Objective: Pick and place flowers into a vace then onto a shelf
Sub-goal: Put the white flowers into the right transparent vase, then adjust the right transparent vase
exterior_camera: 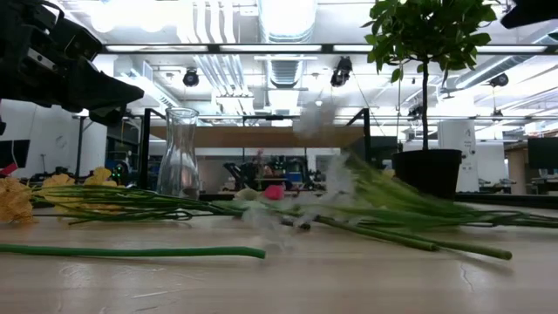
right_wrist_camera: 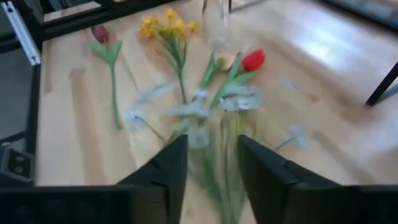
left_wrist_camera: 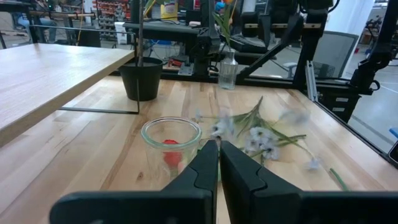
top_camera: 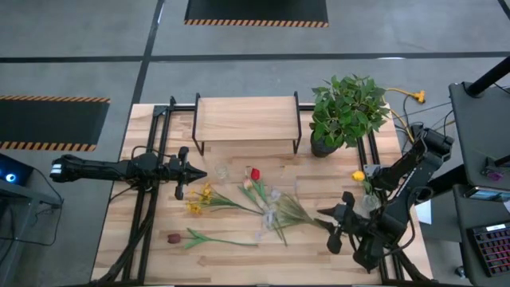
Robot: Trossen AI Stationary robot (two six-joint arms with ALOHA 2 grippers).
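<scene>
Grey concrete floor around my wooden table [top_camera: 239,255]. Shelf [top_camera: 247,118] at far edge, potted plant [top_camera: 344,112] beside it. Flowers [top_camera: 275,209] scattered mid-table near glass vase [top_camera: 221,171]. Left gripper [top_camera: 199,174] pressed together beside vase; right gripper [top_camera: 323,217] spread over pale sprays, holding nothing.

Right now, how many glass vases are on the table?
2. The near vase stands just ahead of the left gripper; the far vase stands by the right arm. More may be hidden.
</scene>
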